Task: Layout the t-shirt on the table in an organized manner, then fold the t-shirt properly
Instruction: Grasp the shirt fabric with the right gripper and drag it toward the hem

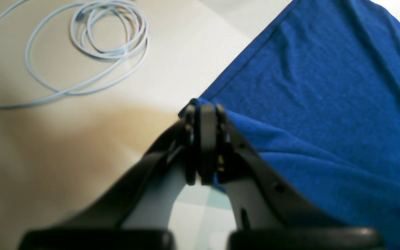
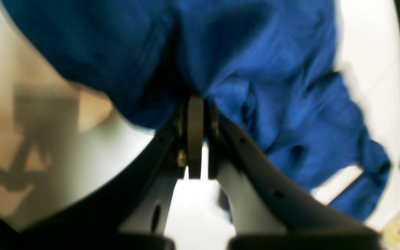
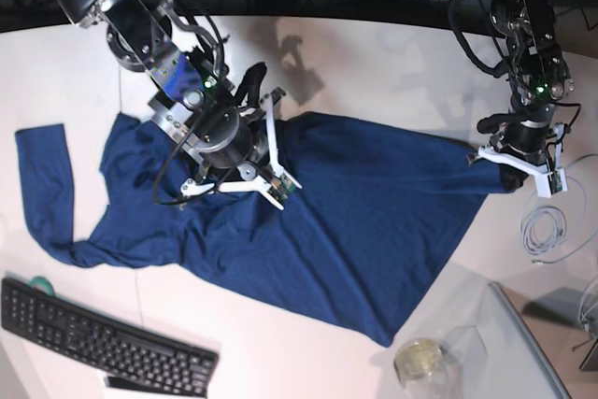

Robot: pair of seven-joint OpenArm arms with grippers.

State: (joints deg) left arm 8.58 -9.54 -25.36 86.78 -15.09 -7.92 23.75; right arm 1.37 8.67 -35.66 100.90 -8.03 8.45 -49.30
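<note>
Right gripper (image 2: 196, 104), clamped on the t-shirt (image 3: 355, 212) near its middle; left gripper (image 1: 203, 109) pinches the hem corner, cloth stretched lengthwise between them.

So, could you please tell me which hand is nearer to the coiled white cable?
Left. The left hand holds the t-shirt corner beside the cable; the right hand is far across the shirt.
</note>
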